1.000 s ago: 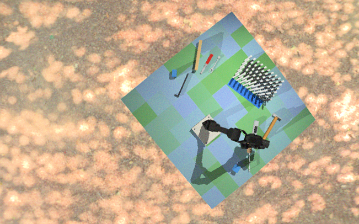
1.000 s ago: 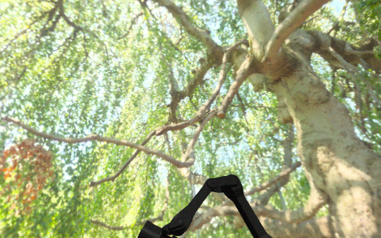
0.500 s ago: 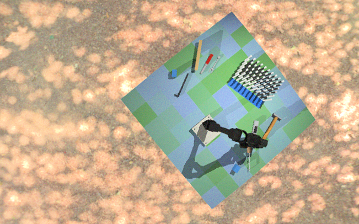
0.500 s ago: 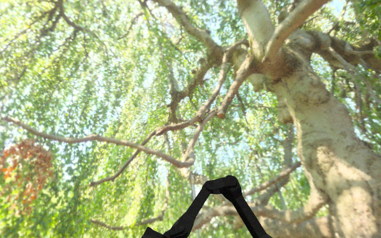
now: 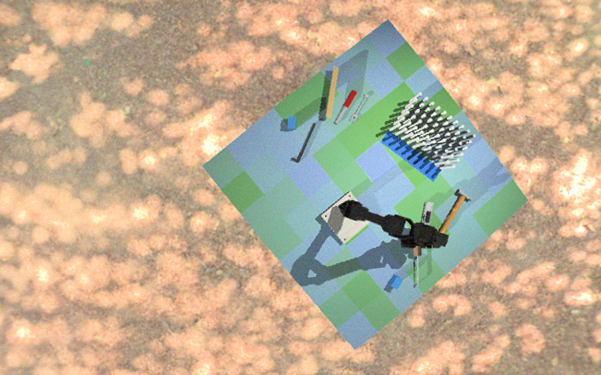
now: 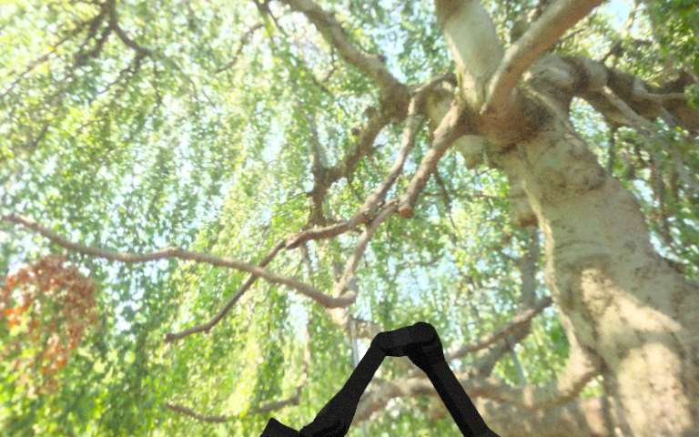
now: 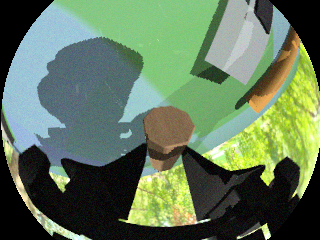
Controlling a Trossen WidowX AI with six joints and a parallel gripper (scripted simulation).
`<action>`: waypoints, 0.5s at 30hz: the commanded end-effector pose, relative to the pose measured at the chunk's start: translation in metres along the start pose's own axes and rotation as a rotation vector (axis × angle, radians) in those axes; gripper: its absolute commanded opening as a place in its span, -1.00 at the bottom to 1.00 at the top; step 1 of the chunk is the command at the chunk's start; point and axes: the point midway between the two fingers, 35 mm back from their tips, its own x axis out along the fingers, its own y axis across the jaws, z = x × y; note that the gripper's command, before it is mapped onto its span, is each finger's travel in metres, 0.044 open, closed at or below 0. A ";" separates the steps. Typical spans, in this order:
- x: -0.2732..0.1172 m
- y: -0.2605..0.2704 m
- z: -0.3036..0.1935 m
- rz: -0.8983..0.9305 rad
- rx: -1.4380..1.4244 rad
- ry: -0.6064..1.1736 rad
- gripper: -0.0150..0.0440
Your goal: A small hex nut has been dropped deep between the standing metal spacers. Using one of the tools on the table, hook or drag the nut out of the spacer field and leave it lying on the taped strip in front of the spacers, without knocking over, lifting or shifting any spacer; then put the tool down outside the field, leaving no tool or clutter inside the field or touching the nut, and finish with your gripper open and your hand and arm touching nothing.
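The field of standing metal spacers (image 5: 426, 131) is on the far right of the mat, with the blue taped strip (image 5: 409, 155) along its front. The nut is hidden among the spacers. My gripper (image 5: 417, 248) hangs over the mat's near right part. In the wrist view its two fingers press on both sides of the brown wooden handle (image 7: 168, 135) of a thin-shafted pick tool (image 5: 415, 266). The tool's metal shaft points toward the mat's lower edge. A wooden-handled hammer (image 5: 451, 212) lies just right of the gripper and also shows in the wrist view (image 7: 275, 74).
A grey block (image 5: 427, 211) (image 7: 236, 34) lies beside the hammer. A blue cube (image 5: 394, 283) sits near the pick's tip. At the mat's far left lie a wooden stick (image 5: 331, 92), a red marker (image 5: 346, 103), a grey rod (image 5: 359, 107), a black L-shaped key (image 5: 303, 143) and another blue cube (image 5: 290, 123).
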 end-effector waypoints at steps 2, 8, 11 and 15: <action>-0.009 -0.007 -0.007 -0.001 -0.002 -0.001 -0.31; -0.034 -0.024 -0.027 -0.001 -0.002 -0.001 -0.49; -0.048 -0.030 -0.038 -0.001 -0.001 0.000 -0.49; -0.068 -0.038 -0.051 -0.001 -0.001 0.000 -0.49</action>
